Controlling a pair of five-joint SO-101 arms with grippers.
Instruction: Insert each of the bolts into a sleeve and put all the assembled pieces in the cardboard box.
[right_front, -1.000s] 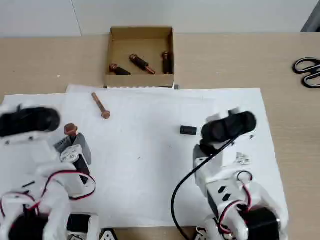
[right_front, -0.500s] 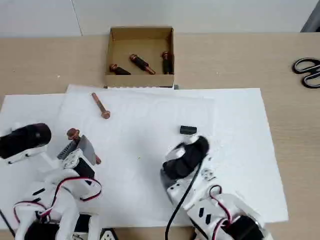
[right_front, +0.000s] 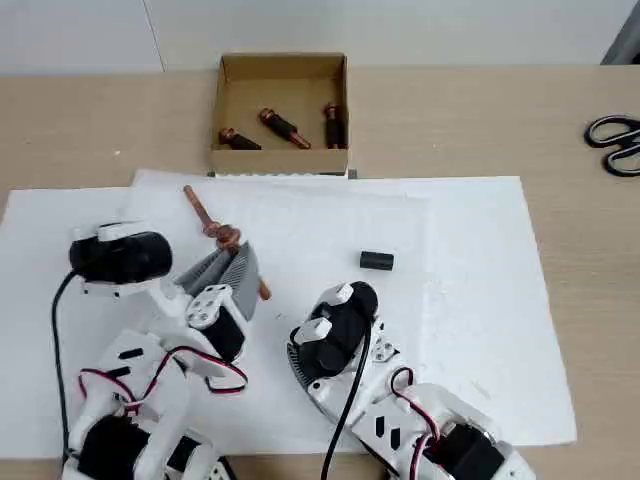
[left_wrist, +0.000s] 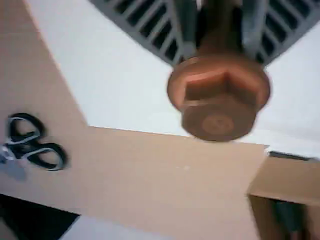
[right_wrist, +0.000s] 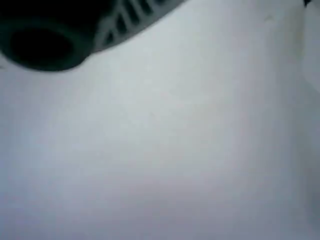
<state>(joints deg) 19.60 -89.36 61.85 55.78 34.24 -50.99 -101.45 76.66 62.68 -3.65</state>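
At the lower left of the high view, the left gripper (right_front: 232, 255) is clamped narrowly on a copper bolt (right_front: 228, 238). The bolt's hex head pokes out beyond the fingertips, and in the left wrist view it (left_wrist: 218, 100) sits between the two ribbed fingers (left_wrist: 150, 25). Just up and left of that head, a loose bolt (right_front: 199, 209) lies slantwise on the white paper (right_front: 450, 300); whether the two touch I cannot tell. Above them, in the upper middle of the frame, the cardboard box (right_front: 280, 160) stands open on the table (right_front: 480, 120), its near wall at the paper's far edge. It holds three assembled pieces: one (right_front: 238, 139) at the left by the near wall, one (right_front: 284, 127) slanted in the middle, and one (right_front: 335, 125) along the right wall. Lower centre, the right gripper (right_front: 298, 362) hangs low over the paper. In the right wrist view a black sleeve (right_wrist: 42, 47) is gripped beside a ribbed finger (right_wrist: 130, 22), its open end showing. To the right and higher, a loose sleeve (right_front: 376, 261) lies on its side on the paper, well apart from both grippers. At the far right edge, scissors (right_front: 615, 145) rest on the bare table.
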